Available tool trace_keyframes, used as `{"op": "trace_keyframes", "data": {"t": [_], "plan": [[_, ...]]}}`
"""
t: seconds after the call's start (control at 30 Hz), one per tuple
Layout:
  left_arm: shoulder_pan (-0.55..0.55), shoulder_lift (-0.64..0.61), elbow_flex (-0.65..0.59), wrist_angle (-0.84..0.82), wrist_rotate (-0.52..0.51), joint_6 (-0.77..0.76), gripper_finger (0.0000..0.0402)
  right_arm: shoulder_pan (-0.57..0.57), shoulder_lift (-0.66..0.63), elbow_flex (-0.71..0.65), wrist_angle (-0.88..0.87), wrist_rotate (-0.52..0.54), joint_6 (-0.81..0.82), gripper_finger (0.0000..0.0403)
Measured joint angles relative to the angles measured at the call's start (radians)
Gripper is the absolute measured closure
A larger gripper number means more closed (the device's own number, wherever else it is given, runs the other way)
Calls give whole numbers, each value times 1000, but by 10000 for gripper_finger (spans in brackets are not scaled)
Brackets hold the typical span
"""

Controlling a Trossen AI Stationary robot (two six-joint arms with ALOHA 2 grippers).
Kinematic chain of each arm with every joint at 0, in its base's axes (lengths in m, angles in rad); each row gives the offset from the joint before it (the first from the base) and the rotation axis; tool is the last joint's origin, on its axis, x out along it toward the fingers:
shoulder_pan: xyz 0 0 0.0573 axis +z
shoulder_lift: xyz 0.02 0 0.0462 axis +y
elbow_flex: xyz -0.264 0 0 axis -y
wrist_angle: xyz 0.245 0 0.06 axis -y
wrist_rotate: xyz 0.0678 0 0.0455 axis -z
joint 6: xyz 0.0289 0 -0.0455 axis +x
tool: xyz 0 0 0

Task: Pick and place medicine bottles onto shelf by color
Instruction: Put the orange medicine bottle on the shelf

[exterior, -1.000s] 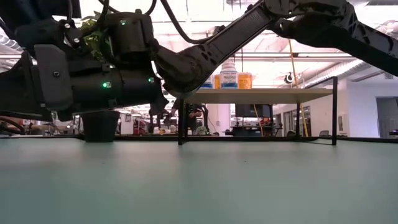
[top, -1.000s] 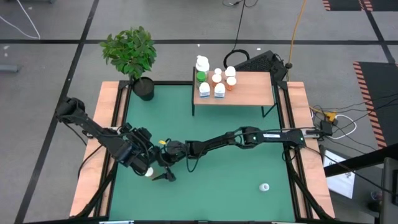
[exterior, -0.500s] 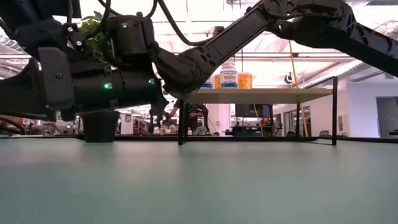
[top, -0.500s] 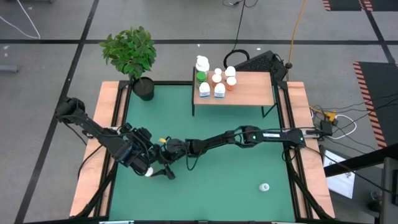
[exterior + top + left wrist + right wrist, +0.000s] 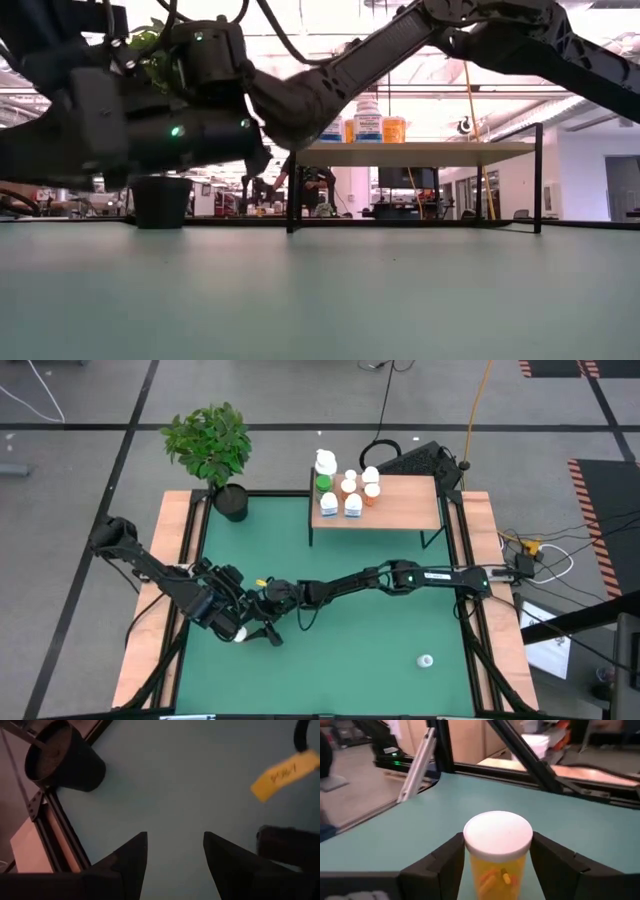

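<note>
Right wrist view: right gripper [image 5: 495, 865] fingers flank yellow white-capped bottle [image 5: 498, 851], contact unclear; left gripper [image 5: 175, 851] fingers apart, empty.

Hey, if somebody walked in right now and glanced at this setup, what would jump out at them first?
Probably the two dark arms meeting low over the green mat's near-left area, where the right gripper has its fingers on either side of a white-capped yellow bottle. Next, the cluster of bottles on the left end of the wooden shelf, and the leafy potted plant at the far-left corner.

both arms low, left gripper [image 5: 240, 632] meeting right gripper [image 5: 268, 622]
</note>
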Motion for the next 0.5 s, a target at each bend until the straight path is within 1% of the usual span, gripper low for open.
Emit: {"op": "trace_keyframes", "data": {"t": [0.17, 0.27, 0.4, 0.5], "plan": [[0, 0, -32, 2, 0, -12, 206, -31, -56, -1, -99, -175, 33, 200], [-1, 0, -41, -1, 1, -15, 206, -44, -92, 0, -207, -243, 22, 201], [-1, 0, -42, 0, 11, -19, 206, -48, -141, -14, -367, -270, -52, 201], [-9, 0, -42, 0, 16, -25, 206, -44, -214, -98, -383, -245, -99, 201]]}}
